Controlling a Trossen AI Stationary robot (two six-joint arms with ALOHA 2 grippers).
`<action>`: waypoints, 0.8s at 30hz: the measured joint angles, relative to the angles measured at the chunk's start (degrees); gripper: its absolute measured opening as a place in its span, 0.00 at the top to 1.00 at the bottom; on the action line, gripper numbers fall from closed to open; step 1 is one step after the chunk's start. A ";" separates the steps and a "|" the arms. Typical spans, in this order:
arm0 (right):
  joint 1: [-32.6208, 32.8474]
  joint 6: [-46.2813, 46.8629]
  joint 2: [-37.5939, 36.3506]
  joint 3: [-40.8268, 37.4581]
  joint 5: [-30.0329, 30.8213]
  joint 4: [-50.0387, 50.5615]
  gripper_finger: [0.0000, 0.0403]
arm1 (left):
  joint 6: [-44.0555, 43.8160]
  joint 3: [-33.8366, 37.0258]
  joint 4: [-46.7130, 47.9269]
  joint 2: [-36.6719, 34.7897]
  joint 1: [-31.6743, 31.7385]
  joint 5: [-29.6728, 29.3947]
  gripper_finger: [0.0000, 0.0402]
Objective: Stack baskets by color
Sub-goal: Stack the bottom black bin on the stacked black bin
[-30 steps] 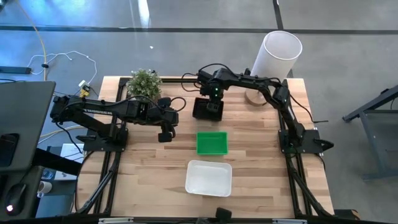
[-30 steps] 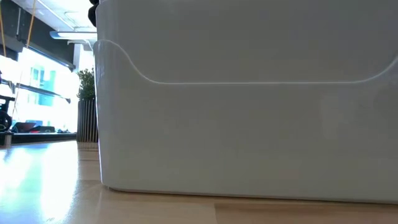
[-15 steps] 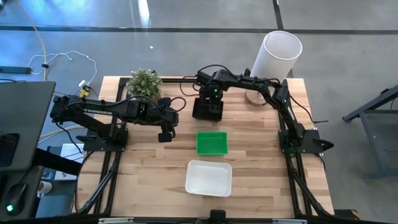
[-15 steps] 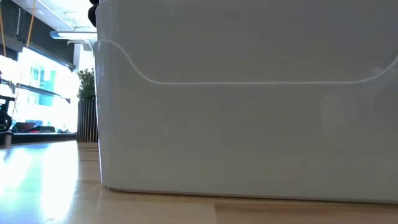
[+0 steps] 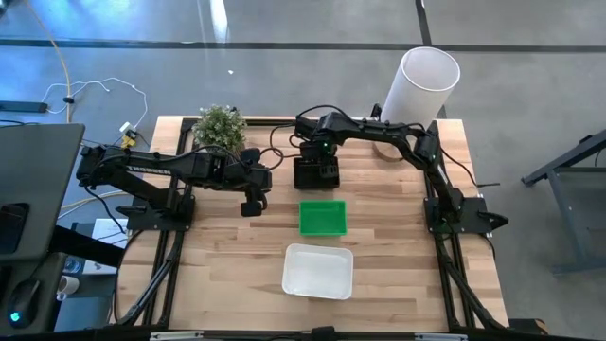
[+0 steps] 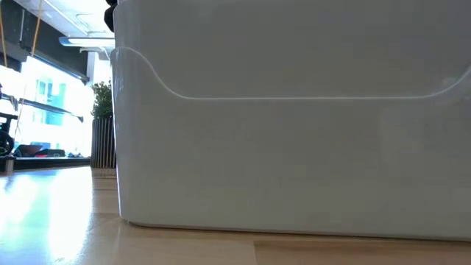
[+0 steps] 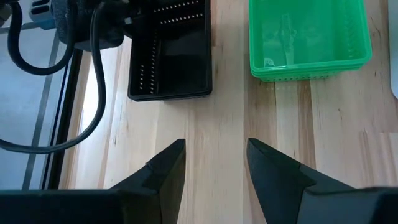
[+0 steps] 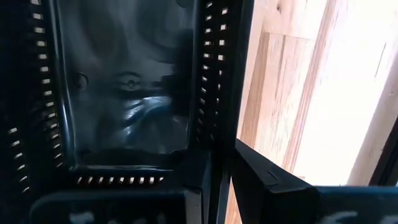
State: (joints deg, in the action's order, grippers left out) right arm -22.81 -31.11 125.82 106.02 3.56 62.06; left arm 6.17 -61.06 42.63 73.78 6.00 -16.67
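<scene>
The black perforated basket (image 5: 316, 173) sits just beyond the green basket (image 5: 323, 217), on the side away from the white basket (image 5: 318, 271). It looks light, thin-walled and somewhat flexible, with a smooth, likely slippery rim; a pinch over one side wall seems the surest hold. The right gripper (image 8: 217, 180) is doing just that, its fingers narrowed on the basket's perforated wall. The left gripper (image 7: 214, 163) hangs partly open and empty, beside the black basket over bare wood.
</scene>
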 joint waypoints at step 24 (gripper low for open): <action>-0.02 2.62 0.00 0.00 0.26 2.15 0.89 | 0.02 0.00 0.00 0.00 0.00 0.00 0.61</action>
State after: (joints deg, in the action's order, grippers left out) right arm -22.83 -28.49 125.82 106.02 3.81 64.21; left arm 6.20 -61.06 42.63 73.78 6.00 -16.67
